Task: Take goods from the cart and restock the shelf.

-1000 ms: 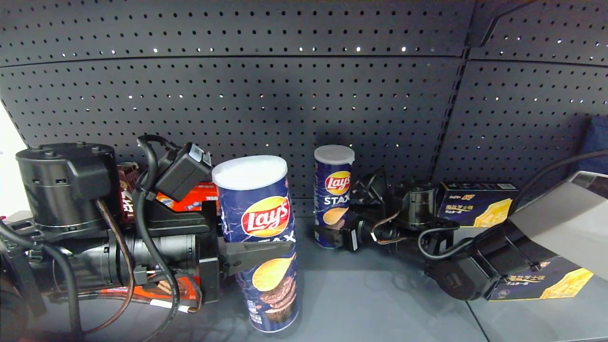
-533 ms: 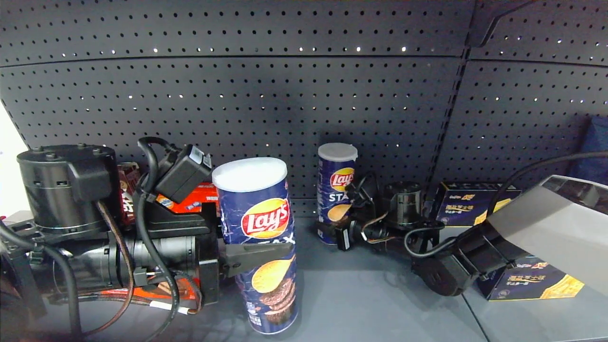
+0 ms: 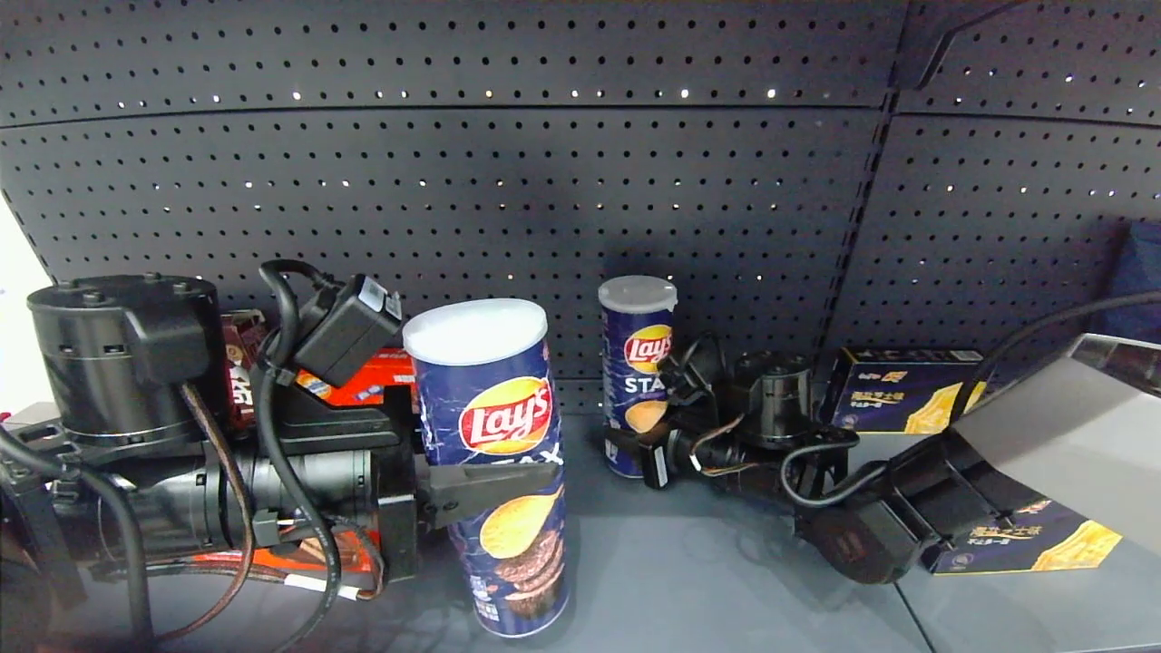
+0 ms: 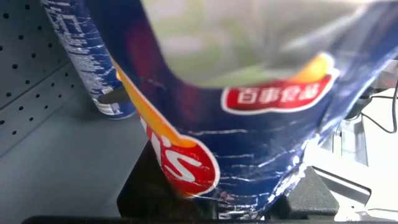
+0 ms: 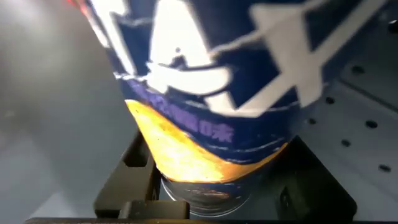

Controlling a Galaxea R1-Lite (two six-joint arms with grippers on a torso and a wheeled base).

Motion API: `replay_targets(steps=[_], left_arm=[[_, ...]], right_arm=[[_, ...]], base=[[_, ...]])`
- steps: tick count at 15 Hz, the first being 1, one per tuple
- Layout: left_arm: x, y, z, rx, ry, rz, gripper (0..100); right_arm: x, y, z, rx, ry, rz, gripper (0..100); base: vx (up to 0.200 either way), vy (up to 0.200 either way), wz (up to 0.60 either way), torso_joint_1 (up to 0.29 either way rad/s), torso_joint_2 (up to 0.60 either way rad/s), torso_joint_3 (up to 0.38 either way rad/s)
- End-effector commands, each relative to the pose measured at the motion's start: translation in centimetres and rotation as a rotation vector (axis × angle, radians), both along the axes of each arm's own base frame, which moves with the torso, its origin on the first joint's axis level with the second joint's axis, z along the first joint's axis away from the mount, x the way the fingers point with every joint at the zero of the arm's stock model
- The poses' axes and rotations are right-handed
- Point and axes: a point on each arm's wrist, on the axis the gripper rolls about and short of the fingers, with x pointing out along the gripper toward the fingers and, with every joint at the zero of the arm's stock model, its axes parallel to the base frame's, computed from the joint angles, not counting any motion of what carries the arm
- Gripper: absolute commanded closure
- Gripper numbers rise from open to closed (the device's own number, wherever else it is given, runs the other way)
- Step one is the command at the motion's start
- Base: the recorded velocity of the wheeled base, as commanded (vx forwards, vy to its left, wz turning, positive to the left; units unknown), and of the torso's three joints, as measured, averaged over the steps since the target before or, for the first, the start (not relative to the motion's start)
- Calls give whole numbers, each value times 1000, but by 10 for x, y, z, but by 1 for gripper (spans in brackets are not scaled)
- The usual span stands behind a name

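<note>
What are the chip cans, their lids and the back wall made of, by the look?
Near can and far can: likely cardboard tube with glossy printed wrap; highlights on the label. Lids: translucent matte plastic, probably; milky white. Back wall: painted metal pegboard, seemingly; even punched holes, dull sheen.

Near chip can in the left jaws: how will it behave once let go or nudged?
Near chip can is tall and narrow-based, upright on the shelf: probably tips if nudged high, then rolls. Left gripper jaws sit at mid-height, so release should be fairly steady. Cardboard-looking tube with plastic lid: likely light, stiff, but dentable by hard squeezing.
</note>
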Motion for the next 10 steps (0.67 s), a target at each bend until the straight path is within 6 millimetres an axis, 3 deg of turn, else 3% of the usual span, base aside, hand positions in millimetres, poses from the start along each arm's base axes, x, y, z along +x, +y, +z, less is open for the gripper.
replay_targets(steps=[1, 3, 5, 8, 10], left_arm=[[0, 0, 2, -3, -5, 0, 100], [1, 0, 3, -4, -10, 2, 100], [2, 0, 5, -7, -17, 5, 100], [5, -2, 12, -15, -41, 23, 100], [9, -3, 16, -26, -40, 42, 100]], right_arm=[[-22, 0, 24, 21, -42, -8, 100], [-39, 3, 33, 24, -58, -29, 100], [-67, 6, 40, 34, -45, -42, 100], [-101, 3, 39, 28, -15, -56, 100], [-113, 2, 37, 38, 10, -73, 100]], base=[[0, 0, 0, 0, 0, 0], [0, 0, 0, 0, 0, 0], [0, 0, 0, 0, 0, 0], [0, 0, 0, 0, 0, 0], [0, 0, 0, 0, 0, 0]])
